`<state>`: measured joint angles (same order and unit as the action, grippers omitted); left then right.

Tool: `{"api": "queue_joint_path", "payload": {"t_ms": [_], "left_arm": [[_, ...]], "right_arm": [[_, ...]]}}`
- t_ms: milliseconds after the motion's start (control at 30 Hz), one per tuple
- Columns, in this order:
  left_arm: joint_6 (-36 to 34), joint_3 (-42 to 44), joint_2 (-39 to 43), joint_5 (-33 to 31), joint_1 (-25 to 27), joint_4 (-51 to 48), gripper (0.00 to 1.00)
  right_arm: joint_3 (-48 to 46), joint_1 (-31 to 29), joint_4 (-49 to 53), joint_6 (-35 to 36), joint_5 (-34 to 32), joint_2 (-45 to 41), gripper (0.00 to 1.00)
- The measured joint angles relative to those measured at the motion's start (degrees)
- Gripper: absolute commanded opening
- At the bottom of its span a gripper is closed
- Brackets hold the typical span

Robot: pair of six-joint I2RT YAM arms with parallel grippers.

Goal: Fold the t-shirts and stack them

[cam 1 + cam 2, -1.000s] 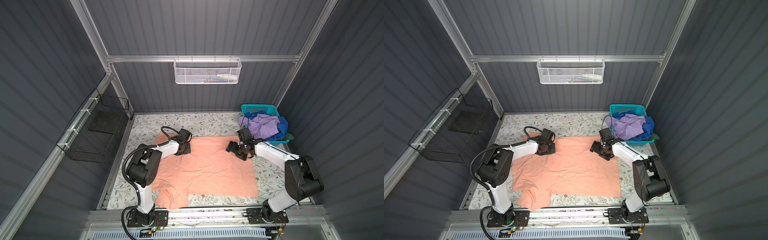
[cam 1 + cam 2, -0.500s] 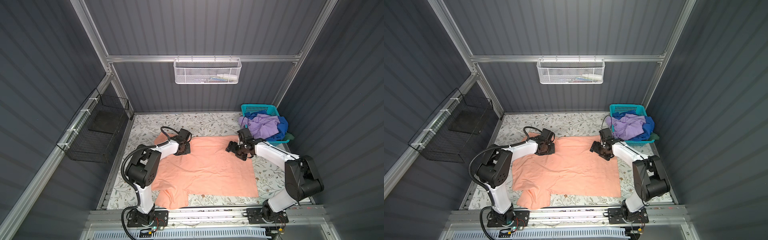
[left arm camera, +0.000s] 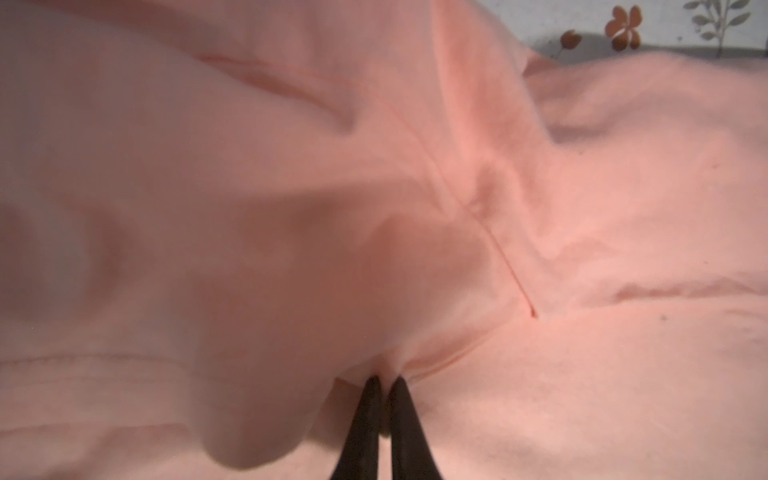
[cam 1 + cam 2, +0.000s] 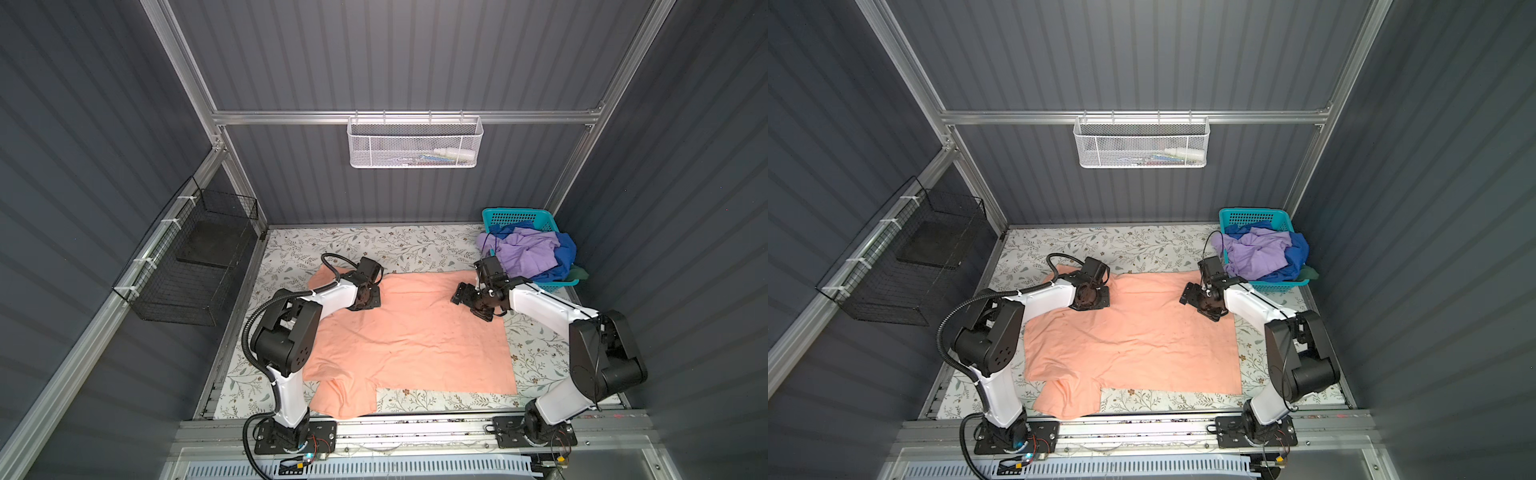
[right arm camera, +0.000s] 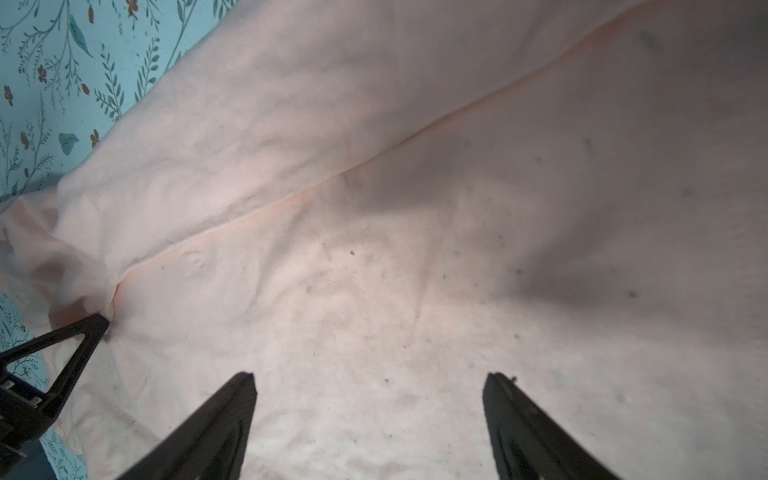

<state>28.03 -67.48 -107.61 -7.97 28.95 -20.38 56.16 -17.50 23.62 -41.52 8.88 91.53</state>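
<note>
Left claw [image 3: 384, 380]: pinched tight on a fold of the peach shirt [image 4: 407, 340], at its far edge by the left sleeve
Right claw [image 5: 370, 378]: jaws wide, holding nothing, low over the same shirt's far right corner; whether it touches, I cannot tell
Shirt from my claws: spreads toward my bases, flat on the floral table [image 4: 415, 245]
Long axis: left to right, sleeves on my left arm's side, hem on my right's
Nearer arm: each claw has its own far corner; I judge the right must grip next
Other shirts: lavender shirt [image 4: 525, 255] and blue shirt [image 4: 565, 253] heaped in the teal basket [image 4: 515, 214], just behind my right claw
</note>
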Motion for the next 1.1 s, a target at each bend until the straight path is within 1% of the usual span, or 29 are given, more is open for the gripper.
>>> {"api": "queue_joint_path", "payload": {"t_ms": [67,133,333,633,933,1100], "left_arm": [[0.0,0.0,0.0,0.0,0.0,0.0,0.05],[0.0,-0.1,0.0,0.0,0.0,0.0,0.02],[0.0,-0.5,0.4,0.0,0.0,-0.6,0.01],[0.0,-0.6,6.8,0.0,0.0,-1.3,0.00],[1.5,0.1,9.4,0.6,0.3,-2.1,0.00],[3.5,0.2,11.4,0.5,1.9,-2.6,0.00]], "right_arm": [[0.0,0.0,0.0,0.0,0.0,0.0,0.88],[0.0,0.0,0.0,0.0,0.0,0.0,0.88],[0.0,0.0,0.0,0.0,0.0,0.0,0.88],[0.0,0.0,0.0,0.0,0.2,0.1,0.88],[0.0,0.0,0.0,0.0,0.2,0.3,0.88],[0.0,0.0,0.0,0.0,0.2,0.3,0.87]]}}
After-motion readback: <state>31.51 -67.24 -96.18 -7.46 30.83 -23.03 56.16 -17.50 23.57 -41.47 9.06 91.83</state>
